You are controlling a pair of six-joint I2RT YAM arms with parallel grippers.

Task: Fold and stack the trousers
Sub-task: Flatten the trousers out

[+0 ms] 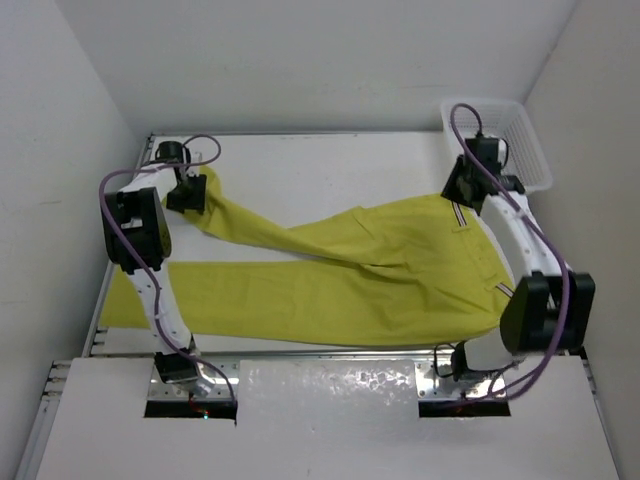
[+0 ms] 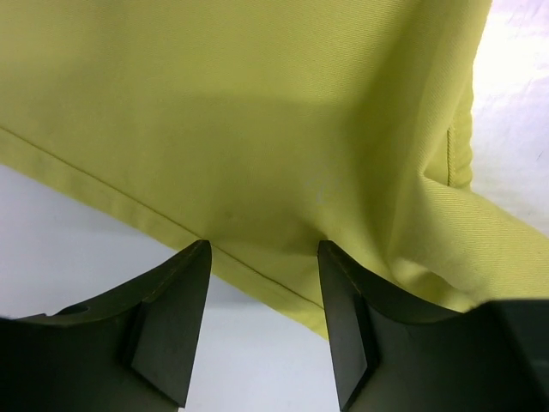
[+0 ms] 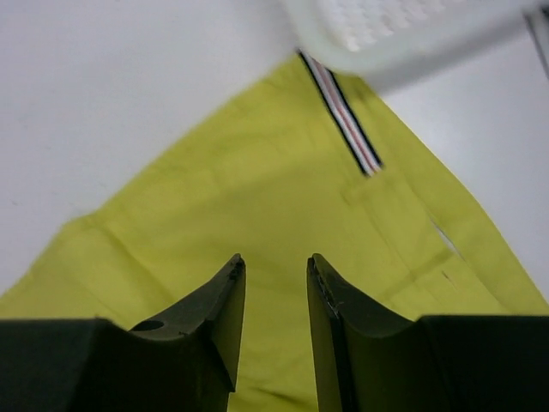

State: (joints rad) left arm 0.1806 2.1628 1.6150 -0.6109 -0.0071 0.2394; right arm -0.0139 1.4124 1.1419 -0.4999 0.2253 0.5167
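We hold left gripper (image 2: 264, 251) and right gripper (image 3: 273, 262) spread, empty, over the trousers (image 1: 380, 270); first fold likely needs a pinch.

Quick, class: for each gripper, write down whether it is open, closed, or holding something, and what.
Left gripper: open, at the edge of the trousers, holding nothing.
Right gripper: open, above the trousers, holding nothing.
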